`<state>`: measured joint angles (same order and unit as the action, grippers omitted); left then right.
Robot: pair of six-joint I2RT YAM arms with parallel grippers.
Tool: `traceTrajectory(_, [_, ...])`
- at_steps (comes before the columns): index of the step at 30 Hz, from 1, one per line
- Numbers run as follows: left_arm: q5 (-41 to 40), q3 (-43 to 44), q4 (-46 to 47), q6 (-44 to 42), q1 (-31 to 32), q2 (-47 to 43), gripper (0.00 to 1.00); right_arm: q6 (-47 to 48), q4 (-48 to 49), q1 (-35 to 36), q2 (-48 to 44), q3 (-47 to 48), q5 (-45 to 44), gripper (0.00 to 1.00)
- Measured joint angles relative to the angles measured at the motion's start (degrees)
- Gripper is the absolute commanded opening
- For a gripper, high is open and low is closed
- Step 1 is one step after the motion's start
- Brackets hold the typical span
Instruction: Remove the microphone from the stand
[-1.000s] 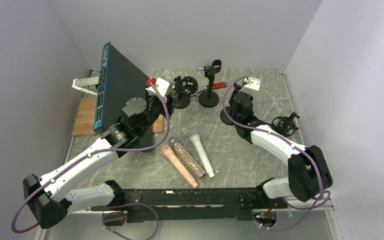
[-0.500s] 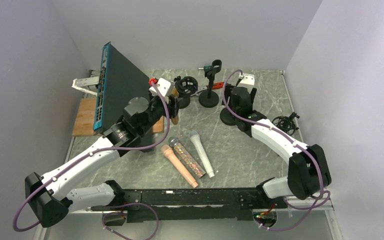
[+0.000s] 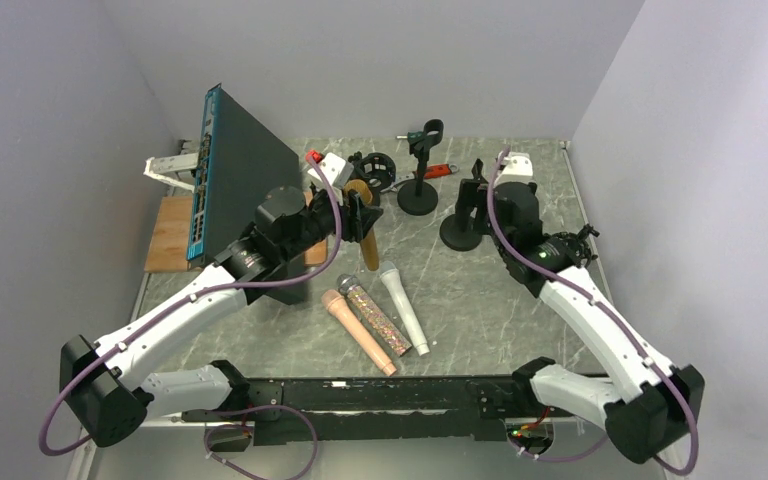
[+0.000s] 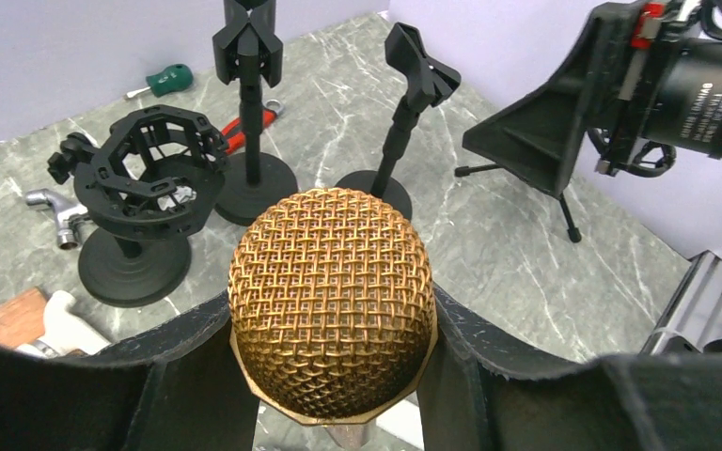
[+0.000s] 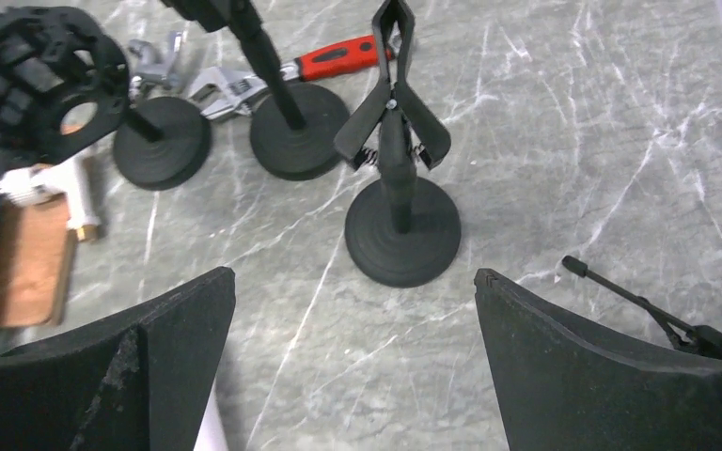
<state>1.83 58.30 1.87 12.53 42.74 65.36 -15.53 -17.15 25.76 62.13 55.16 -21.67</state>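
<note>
A gold mesh-headed microphone [image 3: 364,228] hangs tilted above the table, clear of every stand. My left gripper [image 3: 362,214] is shut on it just below the head. In the left wrist view the microphone's head [image 4: 331,299] fills the gap between both fingers. Behind it stand an empty shock-mount stand [image 3: 368,180] [image 4: 146,193] and two empty clip stands [image 3: 420,165] [image 3: 460,228]. My right gripper [image 3: 478,192] [image 5: 355,287] is open, a little short of the nearer clip stand [image 5: 400,150], with nothing between its jaws.
Three microphones lie mid-table: pink [image 3: 358,331], glittery [image 3: 374,316], white [image 3: 403,306]. A blue network switch [image 3: 235,170] leans at the left over a wooden board [image 3: 168,232]. A red-handled wrench [image 3: 442,170] lies at the back. A small tripod mount [image 3: 570,247] stands at the right.
The left gripper has carried the gold microphone across in front of the shock-mount stand, rightward and toward the table's middle. The right gripper has opened off the clip stand and drawn back and up.
</note>
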Motion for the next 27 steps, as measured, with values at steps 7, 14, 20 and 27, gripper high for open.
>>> traceTrajectory(7, [4.0, 0.24, 0.31, 2.47, -0.66, 0.26, 0.0, -2.1, -1.27, 1.9, -8.02, -2.43, 10.19, 1.0])
traceTrajectory(14, [8.04, 0.24, 0.5, 4.79, -0.94, 1.62, 0.0, -0.85, 16.35, 19.65, -7.15, -11.56, 22.82, 0.92])
traceTrajectory(20, [9.33, 0.81, 0.44, 5.18, -0.94, 2.19, 0.0, 2.73, 29.9, 28.13, 0.57, -13.9, 19.78, 0.71])
traceTrajectory(27, [9.66, 1.18, 0.44, 5.18, -0.94, 2.19, 0.0, 6.6, 37.68, 32.04, 3.65, -14.51, 12.7, 0.46])
